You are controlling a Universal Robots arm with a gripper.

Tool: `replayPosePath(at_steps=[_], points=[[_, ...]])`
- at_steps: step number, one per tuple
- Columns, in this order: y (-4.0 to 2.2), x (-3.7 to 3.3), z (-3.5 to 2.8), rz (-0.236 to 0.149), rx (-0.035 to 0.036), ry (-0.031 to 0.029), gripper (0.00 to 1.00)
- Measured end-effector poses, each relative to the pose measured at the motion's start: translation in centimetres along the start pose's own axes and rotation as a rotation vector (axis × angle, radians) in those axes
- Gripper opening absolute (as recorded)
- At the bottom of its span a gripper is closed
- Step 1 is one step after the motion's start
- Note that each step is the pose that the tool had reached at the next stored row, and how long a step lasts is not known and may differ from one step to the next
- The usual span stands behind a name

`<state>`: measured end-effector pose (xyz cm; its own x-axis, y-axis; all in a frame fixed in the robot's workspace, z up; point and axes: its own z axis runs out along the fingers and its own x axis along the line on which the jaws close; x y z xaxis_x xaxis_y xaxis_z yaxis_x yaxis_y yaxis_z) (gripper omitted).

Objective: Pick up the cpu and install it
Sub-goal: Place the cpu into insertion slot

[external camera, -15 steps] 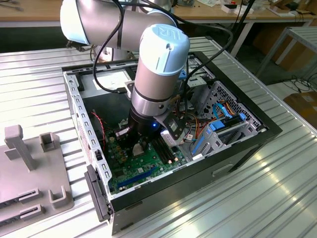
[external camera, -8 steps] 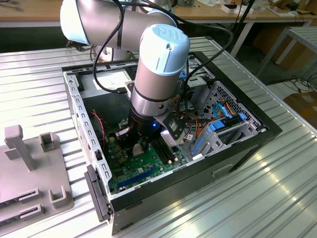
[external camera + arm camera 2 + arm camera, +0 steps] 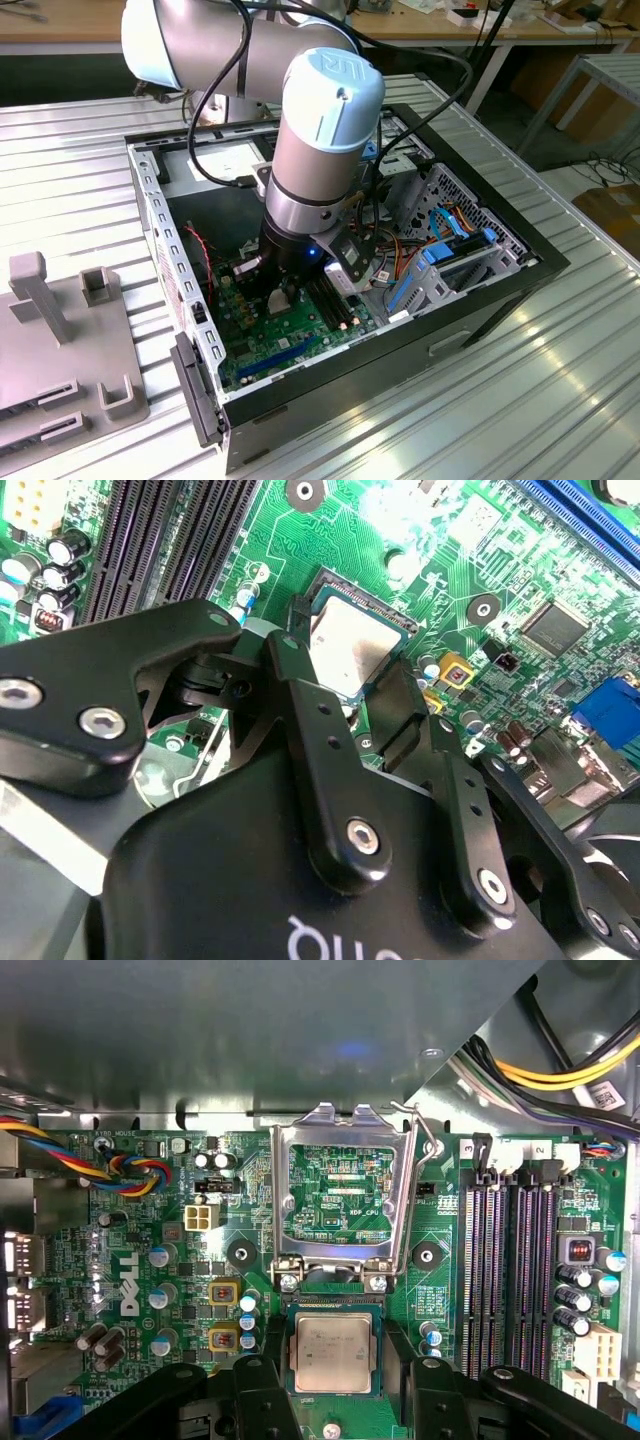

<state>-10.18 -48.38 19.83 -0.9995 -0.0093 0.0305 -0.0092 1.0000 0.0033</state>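
Observation:
The cpu [image 3: 333,1353], a small square plate with a silver-grey face, lies level in the black frame of its socket on the green board [image 3: 150,1260]. My gripper [image 3: 335,1365] reaches down into the open computer case [image 3: 400,330], and its black fingers [image 3: 262,1385] stand at two opposite sides of the cpu. In the second wrist view the cpu [image 3: 352,640] shows between the same fingers [image 3: 297,675], with the gripper [image 3: 345,680] part open around it. Beside the socket, its metal load plate [image 3: 343,1195] stands flipped open. In the exterior view the gripper [image 3: 283,298] hangs low over the board.
Black memory slots [image 3: 510,1260] run along one side of the socket, with capacitors close around it. Coloured cables [image 3: 130,1172] cross the board. A blue-trimmed drive cage [image 3: 450,260] fills the case's right in the exterior view. Grey fixtures [image 3: 60,340] stand on the ribbed table [image 3: 500,400].

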Motion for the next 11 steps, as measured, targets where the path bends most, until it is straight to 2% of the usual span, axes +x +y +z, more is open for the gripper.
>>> replayPosePath(at_steps=[11], points=[[0.0,-0.03,-0.01,0.012,-0.0001,0.0001,0.47]])
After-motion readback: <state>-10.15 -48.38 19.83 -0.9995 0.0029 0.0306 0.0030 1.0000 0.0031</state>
